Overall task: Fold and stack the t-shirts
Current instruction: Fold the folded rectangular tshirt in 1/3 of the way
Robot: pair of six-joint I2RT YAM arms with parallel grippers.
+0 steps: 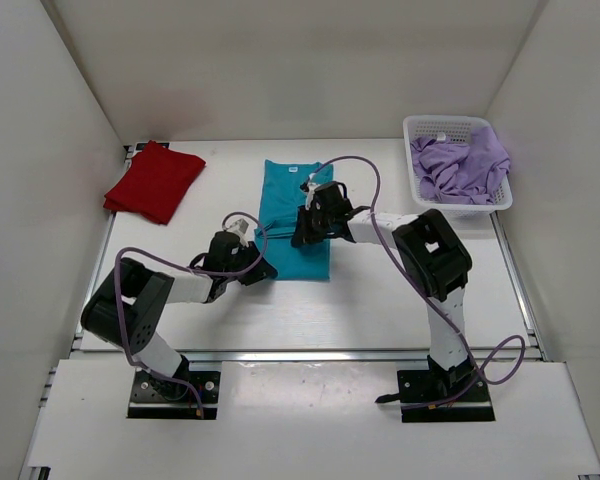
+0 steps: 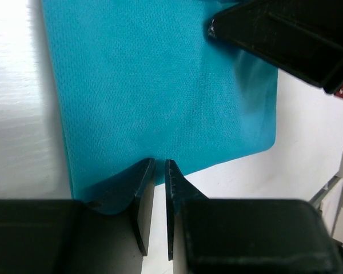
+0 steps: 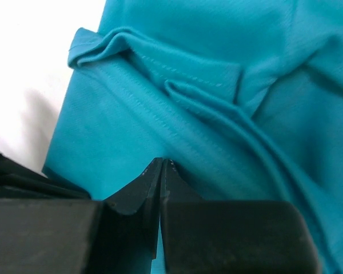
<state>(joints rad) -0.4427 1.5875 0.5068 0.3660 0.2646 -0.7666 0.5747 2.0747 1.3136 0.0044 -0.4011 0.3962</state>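
Note:
The teal t-shirt [image 1: 291, 195] lies folded in a long rectangle at the table's middle, and it fills the left wrist view [image 2: 160, 85] and the right wrist view [image 3: 188, 85]. My left gripper [image 1: 258, 267] stands at its near left corner. Its jaws [image 2: 160, 162] are drawn to a narrow slit over the hem, and I cannot make out any cloth between them. My right gripper [image 1: 302, 236] rests on the shirt's near half, shut [image 3: 163, 161], its tips pinched into the cloth beside some raised creases. The red t-shirt [image 1: 155, 181] lies folded at the far left. The lavender t-shirt [image 1: 465, 165] is crumpled in the basket.
The white mesh basket [image 1: 440, 122] stands at the far right corner. White walls close in the table on the left, back and right. My right gripper's black body [image 2: 286, 34] shows over the shirt in the left wrist view. Bare white table [image 2: 308, 148] lies beside the shirt's near edge.

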